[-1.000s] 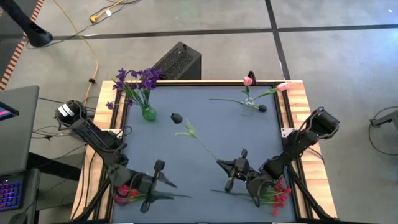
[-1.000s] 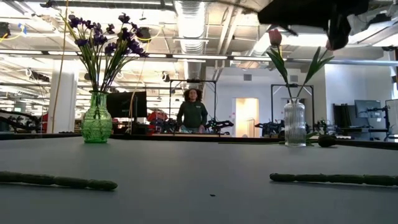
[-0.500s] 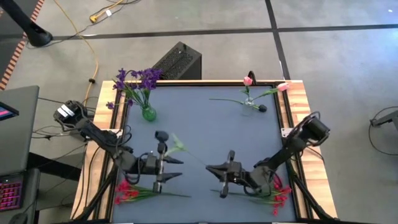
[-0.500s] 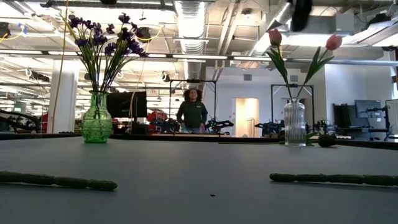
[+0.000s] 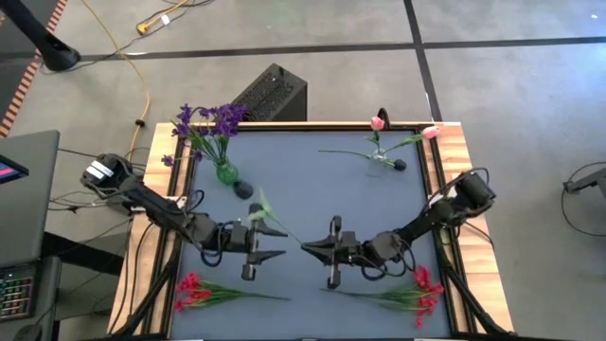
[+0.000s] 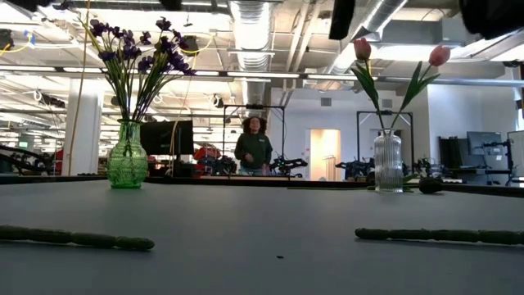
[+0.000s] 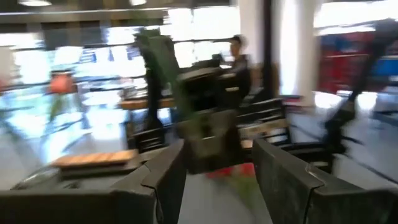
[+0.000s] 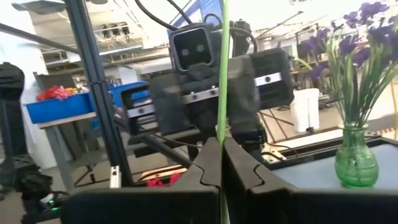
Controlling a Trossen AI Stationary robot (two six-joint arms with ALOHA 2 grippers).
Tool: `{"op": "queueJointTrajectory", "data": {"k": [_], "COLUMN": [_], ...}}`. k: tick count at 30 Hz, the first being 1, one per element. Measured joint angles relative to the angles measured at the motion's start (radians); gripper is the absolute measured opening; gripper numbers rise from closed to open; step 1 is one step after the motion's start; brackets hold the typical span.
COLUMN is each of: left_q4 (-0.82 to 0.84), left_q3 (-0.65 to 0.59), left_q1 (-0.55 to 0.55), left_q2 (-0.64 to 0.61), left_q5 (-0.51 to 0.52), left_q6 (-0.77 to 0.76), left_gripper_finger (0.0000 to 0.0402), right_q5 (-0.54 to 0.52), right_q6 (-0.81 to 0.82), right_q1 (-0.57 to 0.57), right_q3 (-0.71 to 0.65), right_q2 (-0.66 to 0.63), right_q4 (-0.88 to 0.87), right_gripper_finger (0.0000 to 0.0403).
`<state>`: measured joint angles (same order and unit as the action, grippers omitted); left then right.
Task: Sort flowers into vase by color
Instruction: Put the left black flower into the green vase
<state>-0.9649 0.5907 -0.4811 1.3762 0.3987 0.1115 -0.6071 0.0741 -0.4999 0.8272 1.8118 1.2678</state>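
My right gripper (image 5: 308,246) (image 8: 222,155) hovers over the table's middle, pointing left, shut on a long green-stemmed flower (image 5: 279,223) with a dark purple bloom (image 5: 243,189). My left gripper (image 5: 275,244) (image 7: 214,180) faces it from the left, open and holding nothing. Purple flowers stand in a green vase (image 5: 225,172) (image 8: 356,163) at the far left. Pink tulips (image 5: 378,123) stand in a clear vase (image 6: 387,162) at the far right. Two red sprays (image 5: 194,289) (image 5: 417,292) lie flat along the near edge. My right gripper pinches the flower's green stem (image 8: 222,127) near its lower end (image 5: 303,242) between its two fingers. The fingers lie level, coming from the table's right. The flower is lifted clear, and its stem runs on past the fingertips toward the far left.
A small dark object (image 5: 400,164) lies by the clear vase. The red sprays' stems (image 6: 78,239) (image 6: 442,235) lie on the dark mat near the front. A raised wooden rim (image 5: 151,170) frames the table. A person (image 6: 255,147) stands in the room beyond.
My right gripper has carried the purple flower toward the table's left and turned to point left. My left gripper has come away from above the red spray at the near left corner, moved toward the middle and turned to face the right gripper. The flower's bloom has shifted left, toward the green vase.
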Motion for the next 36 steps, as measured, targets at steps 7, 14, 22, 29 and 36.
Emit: {"op": "queueJointTrajectory", "data": {"k": [7,14,22,29,36], "left_q4": [0.0,-0.067,-0.141,-0.134,0.055], "left_q3": [0.0,0.0,0.001,0.001,0.001], "left_q1": [0.063,0.122,0.178,0.22,0.218], "left_q2": [0.0,0.0,-0.001,-0.012,-0.166], "left_q5": [0.073,-0.072,-0.073,-0.071,-0.103], "left_q6": [-0.042,-0.009,0.09,0.14,0.129], "left_gripper_finger": [0.0171,0.0171,0.0171,0.0171,0.0171], "right_q5": [0.132,0.225,0.255,0.271,0.271], "right_q6": [-0.004,0.003,-0.043,-0.128,-0.182], "right_q1": [0.077,0.154,0.206,0.237,0.235], "right_q3": [0.0,0.0,0.0,0.0,0.0], "right_q2": [0.0,0.0,0.0,-0.05,-0.1], "right_q4": [0.001,0.004,0.005,-0.068,-0.15], "right_gripper_finger": [0.0024,0.0024,0.0024,0.0024,0.0025]}}
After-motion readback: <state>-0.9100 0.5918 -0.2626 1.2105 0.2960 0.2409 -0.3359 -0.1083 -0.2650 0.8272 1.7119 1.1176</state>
